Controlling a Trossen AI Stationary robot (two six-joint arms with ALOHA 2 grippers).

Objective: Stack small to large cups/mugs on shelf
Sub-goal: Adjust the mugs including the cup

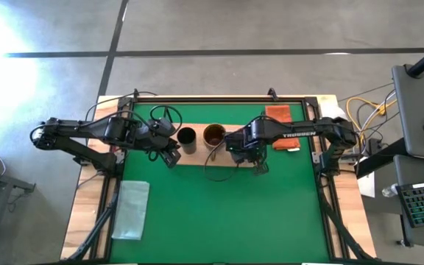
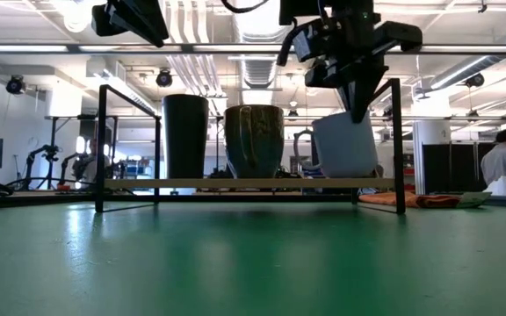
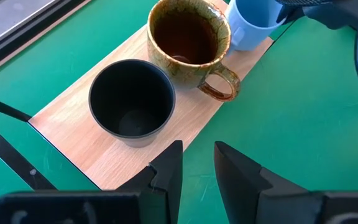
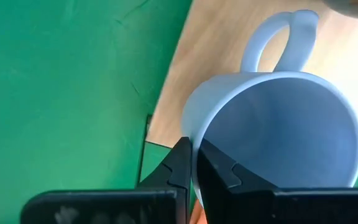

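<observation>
The light-wood shelf board [image 1: 197, 157] carries a small black cup [image 1: 186, 137] at its left end, standing on its base, and a brown-gold mug [image 1: 213, 135] beside it, also on its base. My right gripper [image 2: 358, 111] is shut on the pale blue-grey mug [image 2: 345, 145] over the board's right end. In the high view my right arm hides that mug. My left gripper [image 3: 197, 165] is open and empty, near the board's left near corner, just short of the black cup [image 3: 131, 99]. My right gripper pinches the pale mug's wall at the rim [image 4: 190, 127], one finger inside the mug and one outside, on the side away from the handle [image 4: 278, 37]. The fingers come from above, pointing down. The mug hangs slightly tilted, mouth up; whether its base touches the board, I cannot tell.
Thin black wire posts [image 2: 101, 149] [image 2: 400, 145] stand at the shelf's two ends. An orange-brown folded cloth [image 1: 278, 114] lies behind the right arm. A pale translucent cloth [image 1: 131, 210] lies at the near left. A person [image 2: 503, 162] sits in the room beyond the table.
</observation>
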